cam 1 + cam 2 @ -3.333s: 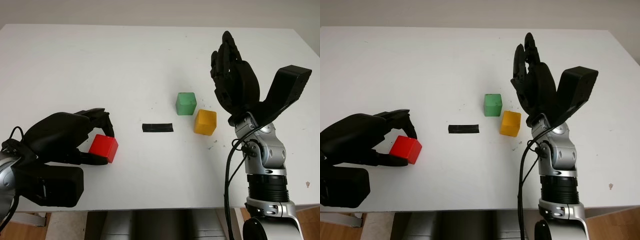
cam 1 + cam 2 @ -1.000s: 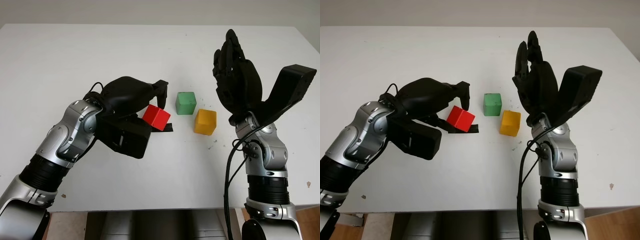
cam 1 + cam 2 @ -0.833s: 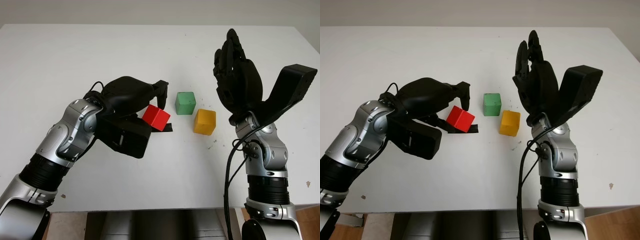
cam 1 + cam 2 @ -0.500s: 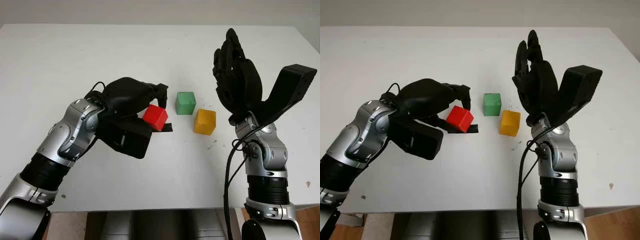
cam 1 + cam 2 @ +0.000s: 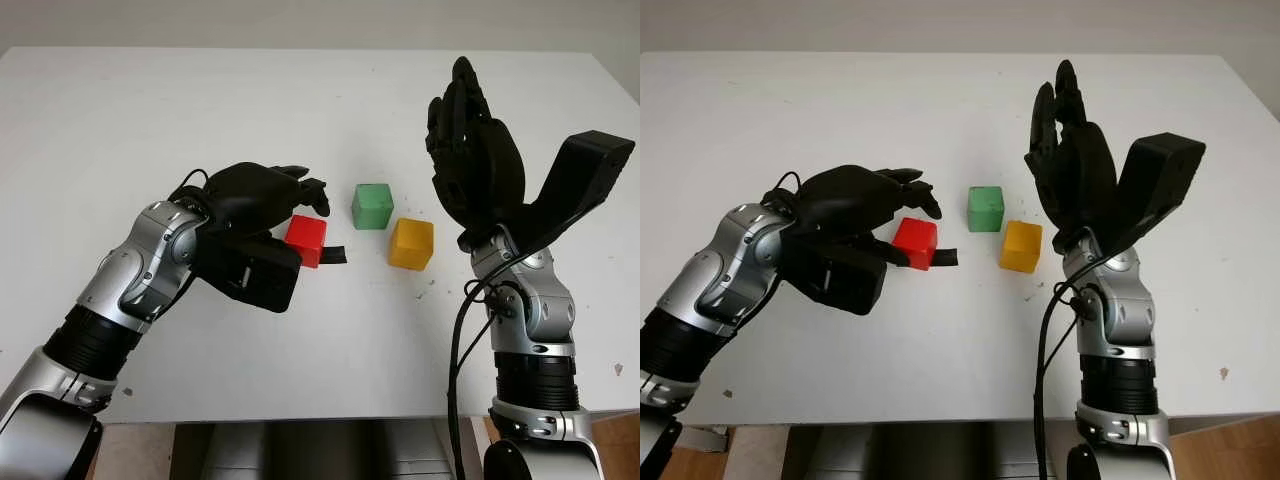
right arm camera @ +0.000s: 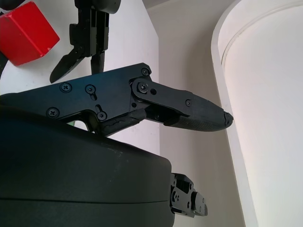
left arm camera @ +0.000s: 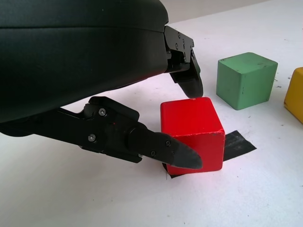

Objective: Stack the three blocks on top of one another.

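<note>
Red block [image 5: 306,240] sits on a black tape strip [image 5: 334,254], the left hand [image 5: 262,205] loosened around it.
Green block [image 5: 372,206] and yellow block [image 5: 411,244] lie just beyond; the right hand [image 5: 472,160], raised and open, holds nothing.

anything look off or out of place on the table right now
Only one small thing: the red block sits partly on a strip of black tape, between the fingers of the left hand, not flat on the white table. The green block and yellow block sit normally; the right hand is raised, open.

No text, label, or number can be read anywhere.
</note>
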Available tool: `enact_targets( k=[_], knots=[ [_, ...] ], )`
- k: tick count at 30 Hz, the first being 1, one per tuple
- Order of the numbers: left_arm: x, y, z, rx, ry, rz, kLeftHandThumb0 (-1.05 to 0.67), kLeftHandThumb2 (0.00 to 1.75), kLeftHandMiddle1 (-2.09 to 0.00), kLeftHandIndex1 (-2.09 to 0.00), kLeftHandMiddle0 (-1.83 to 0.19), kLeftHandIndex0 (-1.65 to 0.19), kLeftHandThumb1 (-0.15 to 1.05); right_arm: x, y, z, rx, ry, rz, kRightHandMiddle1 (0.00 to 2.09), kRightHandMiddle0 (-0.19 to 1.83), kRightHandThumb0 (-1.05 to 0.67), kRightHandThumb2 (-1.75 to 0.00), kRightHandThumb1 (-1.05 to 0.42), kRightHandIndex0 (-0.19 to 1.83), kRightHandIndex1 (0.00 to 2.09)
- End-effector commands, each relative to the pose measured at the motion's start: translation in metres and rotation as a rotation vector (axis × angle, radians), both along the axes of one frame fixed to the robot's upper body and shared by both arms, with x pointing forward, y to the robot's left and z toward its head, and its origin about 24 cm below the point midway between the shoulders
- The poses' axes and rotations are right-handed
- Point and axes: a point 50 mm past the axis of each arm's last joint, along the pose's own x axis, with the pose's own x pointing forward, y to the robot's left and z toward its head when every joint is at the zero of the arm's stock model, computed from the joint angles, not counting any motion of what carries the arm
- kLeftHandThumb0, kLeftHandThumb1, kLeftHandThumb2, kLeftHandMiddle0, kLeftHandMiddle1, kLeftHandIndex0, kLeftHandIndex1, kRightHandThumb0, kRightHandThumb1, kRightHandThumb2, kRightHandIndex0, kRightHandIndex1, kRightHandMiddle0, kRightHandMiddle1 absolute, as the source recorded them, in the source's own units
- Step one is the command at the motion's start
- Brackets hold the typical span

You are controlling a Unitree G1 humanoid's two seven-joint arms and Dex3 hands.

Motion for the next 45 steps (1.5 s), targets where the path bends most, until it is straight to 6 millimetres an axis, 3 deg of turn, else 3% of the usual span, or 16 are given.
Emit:
enact_targets(
  k=[1,4,8,12,15,20,29,32,38,45],
  knots=[
    [0.0,-0.007,0.006,-0.008,-0.01,-0.025,-0.55,0.08,-0.05,-0.65,-0.03,-0.05,1.05,-0.003,-0.001,0.001,0.005,-0.016,-0.011,0.0,-0.19,-0.68,-0.67,-1.05,-0.19,0.0],
    [-0.001,-0.007,0.006,-0.028,0.008,-0.025,-0.57,0.08,-0.05,-0.6,-0.02,0.0,1.05,-0.003,-0.001,0.001,0.002,-0.016,-0.012,0.0,-0.19,-0.69,-0.67,-1.05,-0.19,0.0],
    [-0.004,-0.006,0.01,-0.077,0.037,-0.027,-0.6,0.07,-0.05,-0.24,0.04,0.0,1.05,-0.003,-0.001,0.001,-0.001,-0.019,-0.006,0.0,-0.19,-0.68,-0.68,-1.05,-0.19,0.0],
    [-0.012,0.0,0.025,-0.224,0.073,-0.022,-0.78,0.08,0.0,-0.03,0.18,0.17,1.05,-0.004,-0.002,0.001,0.0,-0.021,-0.003,0.0,-0.19,-0.68,-0.68,-1.05,-0.19,0.0],
    [-0.018,0.007,0.035,-0.361,0.087,-0.018,-0.87,0.13,0.0,0.0,0.19,0.19,1.05,-0.004,-0.003,0.002,-0.001,-0.023,-0.008,0.0,-0.19,-0.68,-0.68,-1.05,-0.19,0.0],
    [-0.029,0.031,0.04,-0.663,0.077,-0.017,-0.92,0.52,0.0,0.0,0.19,0.19,1.05,-0.004,-0.007,0.005,-0.028,-0.022,-0.004,0.0,-0.19,-0.68,-0.66,-1.05,-0.19,0.0],
    [-0.043,0.061,0.031,-0.907,0.084,0.05,-0.9,0.56,0.0,0.0,0.19,0.19,1.05,-0.003,-0.017,0.013,-0.19,-0.049,0.005,0.0,-0.19,-0.64,-0.51,-1.05,-0.19,0.0],
    [-0.047,0.069,0.024,-1.052,0.005,0.124,-0.89,0.6,-0.02,-0.02,0.19,0.19,1.05,-0.002,-0.027,0.019,-0.345,-0.055,-0.029,0.03,-0.14,-0.69,-0.29,-1.05,-0.15,0.03],
    [-0.048,0.078,0.005,-1.332,-0.099,0.248,-0.86,0.54,-0.05,-0.03,0.17,0.17,1.05,-0.003,-0.041,0.029,-0.579,-0.097,-0.061,0.06,-0.08,-0.67,-0.1,-1.0,-0.06,0.07],
    [-0.052,0.086,-0.022,-1.552,-0.086,0.331,-0.8,0.51,0.0,-0.01,0.19,0.19,1.05,-0.013,-0.062,0.047,-0.986,-0.095,-0.076,0.13,0.19,-0.64,-0.04,-0.88,0.2,0.17]
  ],
)
